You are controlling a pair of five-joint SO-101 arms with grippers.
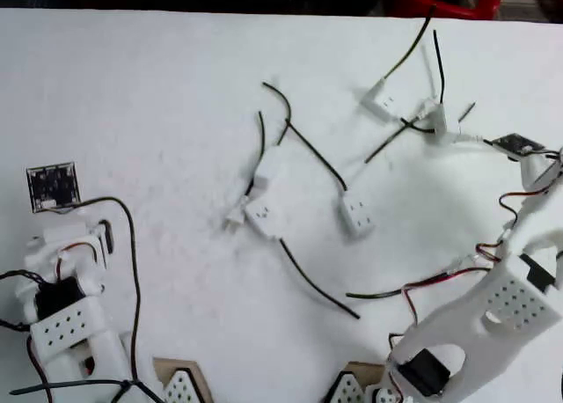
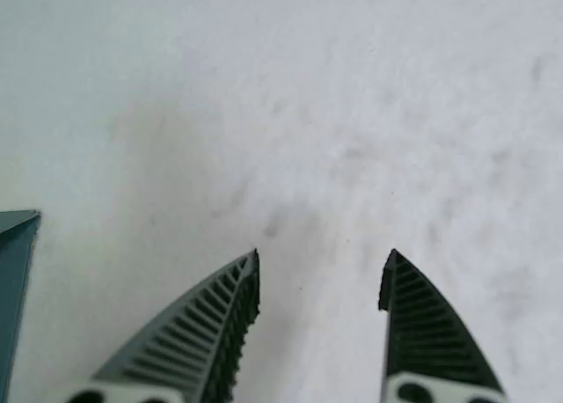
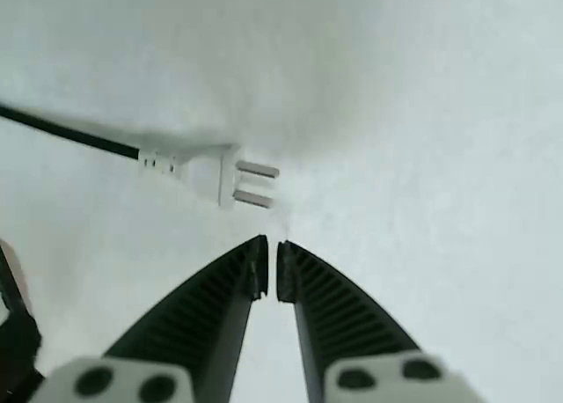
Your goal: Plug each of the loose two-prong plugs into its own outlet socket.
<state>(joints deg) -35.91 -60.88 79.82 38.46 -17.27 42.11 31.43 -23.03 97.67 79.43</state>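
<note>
White two-prong plug is lying flat on the table, just beyond the tips of the right gripper and not touching them.

We are seeing this pincer almost closed and gripping nothing, while the left gripper is hanging open over bare table. The plug's long axis is running from its black cord to its prongs, crosswise to the fingers. We are judging that a descent with the tips this close would push the plug away, or pinch the prongs instead of the body.
</note>
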